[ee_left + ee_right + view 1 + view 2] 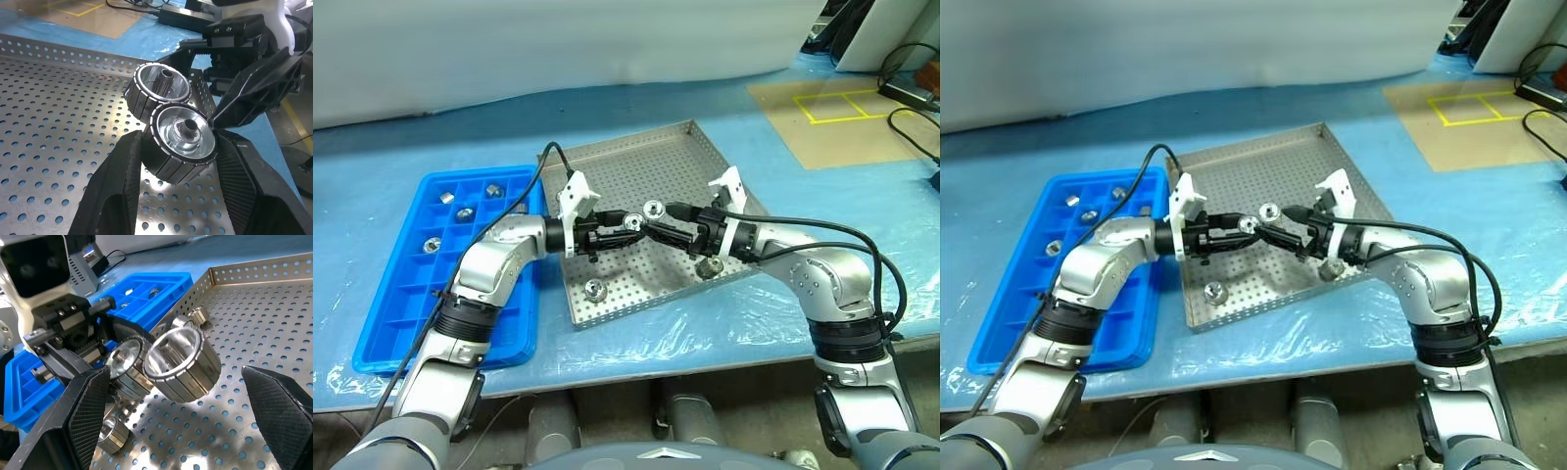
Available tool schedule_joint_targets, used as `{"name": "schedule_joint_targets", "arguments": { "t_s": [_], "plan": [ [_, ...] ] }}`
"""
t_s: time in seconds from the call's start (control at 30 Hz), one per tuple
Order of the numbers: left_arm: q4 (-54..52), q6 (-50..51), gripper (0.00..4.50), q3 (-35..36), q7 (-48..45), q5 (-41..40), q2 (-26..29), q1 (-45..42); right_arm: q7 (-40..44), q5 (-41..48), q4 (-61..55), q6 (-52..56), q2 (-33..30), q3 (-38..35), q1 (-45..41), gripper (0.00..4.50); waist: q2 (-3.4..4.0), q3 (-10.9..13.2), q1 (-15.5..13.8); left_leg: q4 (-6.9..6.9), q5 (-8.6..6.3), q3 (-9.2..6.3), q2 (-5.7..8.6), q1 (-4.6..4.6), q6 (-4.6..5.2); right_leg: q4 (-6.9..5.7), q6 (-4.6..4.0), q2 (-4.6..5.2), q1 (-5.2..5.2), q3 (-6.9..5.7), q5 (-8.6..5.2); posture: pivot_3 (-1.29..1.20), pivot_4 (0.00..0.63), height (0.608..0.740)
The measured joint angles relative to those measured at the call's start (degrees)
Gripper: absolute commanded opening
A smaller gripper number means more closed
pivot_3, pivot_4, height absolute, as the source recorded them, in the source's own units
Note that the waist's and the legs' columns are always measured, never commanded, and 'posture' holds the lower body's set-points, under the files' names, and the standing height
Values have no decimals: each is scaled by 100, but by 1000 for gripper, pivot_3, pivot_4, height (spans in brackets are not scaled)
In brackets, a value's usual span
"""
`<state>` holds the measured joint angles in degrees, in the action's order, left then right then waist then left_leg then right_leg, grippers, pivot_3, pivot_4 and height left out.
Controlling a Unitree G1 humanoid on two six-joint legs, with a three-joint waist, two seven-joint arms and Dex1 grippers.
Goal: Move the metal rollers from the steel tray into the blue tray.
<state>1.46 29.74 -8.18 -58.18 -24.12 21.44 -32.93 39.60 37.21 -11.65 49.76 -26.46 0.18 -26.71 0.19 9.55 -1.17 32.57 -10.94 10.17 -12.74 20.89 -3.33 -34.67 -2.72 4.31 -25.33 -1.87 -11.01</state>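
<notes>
The steel tray (pixel 636 162) lies in the middle of the table, with the blue tray (pixel 396 323) to its left. My left gripper (pixel 631 226) reaches in from the left, level over the steel tray, and is shut on one of the metal rollers (pixel 183 142), held well above the perforated floor. My right gripper (pixel 664 220) faces it from the right with its fingers (pixel 88 416) wide open on either side of a second roller (pixel 181 364) that is held up against the first. Two more rollers (pixel 596 289) (pixel 708 266) lie near the tray's front edge. Several rollers (pixel 464 212) sit in the blue tray's far compartments.
Blue plastic sheeting (pixel 411 147) covers the table. At the back right are a tan board with yellow tape (pixel 842 108) and black cables (pixel 911 127). The two grippers' tips are nearly touching over the steel tray.
</notes>
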Motion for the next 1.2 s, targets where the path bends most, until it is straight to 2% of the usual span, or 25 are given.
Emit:
{"name": "schedule_joint_targets", "arguments": {
  "t_s": [0.33, 0.57, 0.87, 1.2],
  "plan": [
    [-168, 148, 1898, 1, 100, -21, 16, -2, -390, 57, -51, 194, 358, -79, -145, 4500, 0, 0, 4, 0, 0, 0, 0, -1, -1, 0, 0, 0, 0, 0, 0, -182, 150, 740],
    [-195, 149, 1898, 2, 109, -54, 5, -12, -769, 1016, -120, 867, 715, -722, -247, 4500, 0, 0, -4, -2, 0, 0, 0, -2, -1, 1, 0, 0, -1, 0, 0, -185, 150, 740],
    [-187, 135, 1898, -10, 72, -95, -46, -26, -1064, 1705, -163, 1450, 745, -1189, -71, 4500, 0, 0, -7, -3, 2, 0, 0, -1, -5, 0, 0, 0, -1, 0, 0, -182, 150, 740],
    [-144, 81, 1898, -4, 225, -16, -50, 6, -1220, 1982, 1105, 1635, 751, -1788, 27, 4500, 0, 0, -11, -7, 3, -1, 1, 1, -7, 2, 0, -1, -2, 0, 0, -177, 150, 740]
  ]
}}
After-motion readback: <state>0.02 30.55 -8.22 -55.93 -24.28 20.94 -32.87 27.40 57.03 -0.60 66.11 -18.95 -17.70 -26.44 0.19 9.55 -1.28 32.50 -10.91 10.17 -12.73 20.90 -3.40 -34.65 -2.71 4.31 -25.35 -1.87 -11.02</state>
